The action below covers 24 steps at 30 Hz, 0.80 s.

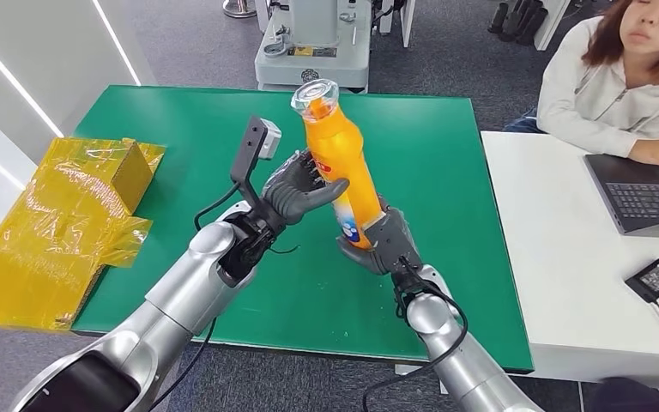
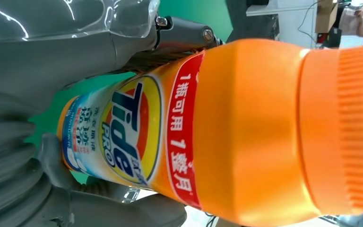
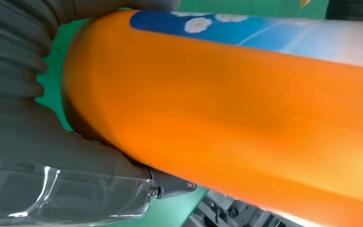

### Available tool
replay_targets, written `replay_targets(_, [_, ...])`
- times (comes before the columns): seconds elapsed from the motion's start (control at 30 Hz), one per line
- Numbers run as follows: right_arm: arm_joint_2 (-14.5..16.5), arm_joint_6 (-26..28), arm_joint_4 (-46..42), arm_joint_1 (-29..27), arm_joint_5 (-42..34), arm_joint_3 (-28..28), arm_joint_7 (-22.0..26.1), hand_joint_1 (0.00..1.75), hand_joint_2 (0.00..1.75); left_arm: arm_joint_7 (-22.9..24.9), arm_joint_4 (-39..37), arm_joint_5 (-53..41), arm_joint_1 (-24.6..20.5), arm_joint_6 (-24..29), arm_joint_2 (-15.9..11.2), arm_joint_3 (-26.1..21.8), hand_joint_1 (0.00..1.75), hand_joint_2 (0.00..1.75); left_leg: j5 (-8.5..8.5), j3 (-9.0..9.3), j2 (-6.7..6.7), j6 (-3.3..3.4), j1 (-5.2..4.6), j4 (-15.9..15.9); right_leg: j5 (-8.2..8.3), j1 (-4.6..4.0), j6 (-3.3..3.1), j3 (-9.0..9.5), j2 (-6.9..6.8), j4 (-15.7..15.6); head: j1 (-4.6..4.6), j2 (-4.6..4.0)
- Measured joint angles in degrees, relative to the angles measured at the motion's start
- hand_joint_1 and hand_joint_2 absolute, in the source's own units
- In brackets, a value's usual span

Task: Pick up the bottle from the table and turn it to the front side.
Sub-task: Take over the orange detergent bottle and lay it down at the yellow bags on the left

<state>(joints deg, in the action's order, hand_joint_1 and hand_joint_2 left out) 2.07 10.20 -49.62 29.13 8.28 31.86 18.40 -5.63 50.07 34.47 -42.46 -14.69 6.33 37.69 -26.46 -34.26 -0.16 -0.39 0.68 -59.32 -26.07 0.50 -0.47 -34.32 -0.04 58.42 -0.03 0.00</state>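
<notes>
You have the bottle [image 1: 336, 159] lifted off the bench [image 1: 446, 172], right hand [image 1: 383, 245] gripping its base, left hand [image 1: 300, 189] wrapped around its middle; the turn looks unfinished.

We read "Tide PRO" on orange detergent bottle [image 2: 246, 127] label: blue letters over yellow-orange roundel. Red band beside it carries white Chinese text, "1瓶可用1整月". Smaller Chinese print on blue-white label part too blurred for us to read.
</notes>
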Motion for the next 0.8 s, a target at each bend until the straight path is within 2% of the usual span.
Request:
replay_targets(0.47, [0.64,0.73,3.36,1.15,-0.29,1.22,1.26,1.75,1.75,-1.68,1.03,-0.15,0.96,0.97,-1.01,-0.21,1.75,1.75,0.0,0.0,0.0,0.0,-0.01,-0.01,0.0,0.0,0.0,0.0,0.0,0.0,0.0,0.0])
replay_targets(0.6, [0.64,0.68,3.49,1.14,-0.69,1.37,1.46,0.0,1.75,-2.27,1.34,-0.88,1.32,1.1,-1.11,-0.34,1.75,1.75,0.0,0.0,0.0,0.0,0.0,0.0,0.0,0.0,0.0,0.0,0.0,0.0,0.0,0.0])
replay_targets(0.67, [0.62,0.56,3.49,1.06,-1.24,1.43,1.52,0.0,1.75,-3.39,1.63,-2.75,1.49,2.24,-1.14,-0.37,1.75,1.75,0.0,0.01,0.0,0.0,0.0,-0.01,0.0,0.0,0.0,0.0,0.0,0.0,0.0,0.0])
replay_targets(0.8, [-0.21,-0.12,0.38,-1.24,-3.41,1.17,1.95,0.0,1.75,-8.63,2.25,-12.34,1.63,8.52,-1.7,-1.41,1.75,1.75,0.0,0.01,0.0,0.0,0.0,-0.01,0.0,0.0,0.0,-0.01,0.01,-0.01,-0.01,0.0])
